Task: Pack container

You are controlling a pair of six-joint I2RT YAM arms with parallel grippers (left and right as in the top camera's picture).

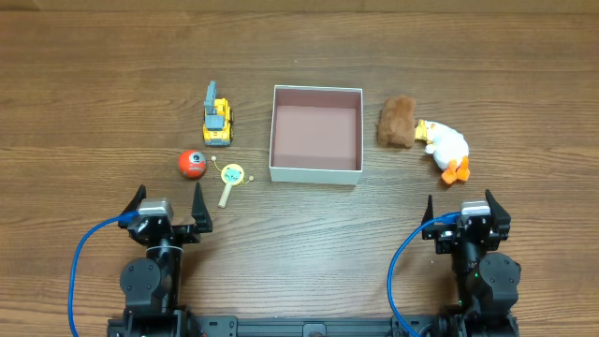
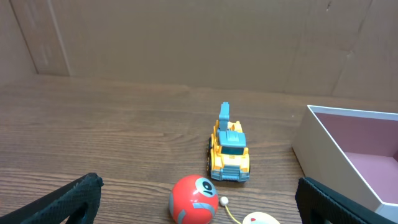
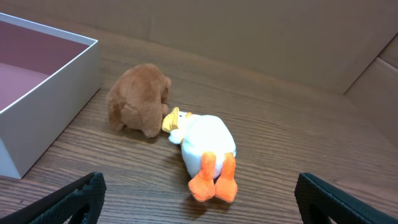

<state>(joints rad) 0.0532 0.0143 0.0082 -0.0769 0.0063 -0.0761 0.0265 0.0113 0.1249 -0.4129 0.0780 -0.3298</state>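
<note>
Cardboard container [image 1: 315,136] at the centre of the bench [image 1: 94,75] is empty, truck [image 1: 218,122], ball [image 1: 192,163] and rattle [image 1: 230,181] at its 9 o'clock, brown plush [image 1: 398,122] and duck [image 1: 445,148] at 3 o'clock, and left tool [image 1: 169,198] and right tool [image 1: 460,204] stand wide open, holding nothing, so all packing is left.

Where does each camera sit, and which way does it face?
Overhead: fixed above the table, looking straight down on the container; left claw and right claw show open at the bottom.
Left wrist: mounted behind the left claw, facing forward at the yellow truck and red ball; black fingertips in the bottom corners.
Right wrist: mounted behind the right claw, facing forward at the brown plush and white duck; fingertips likewise.
Shared: both wrist views catch the container's white wall, from opposite sides.
</note>
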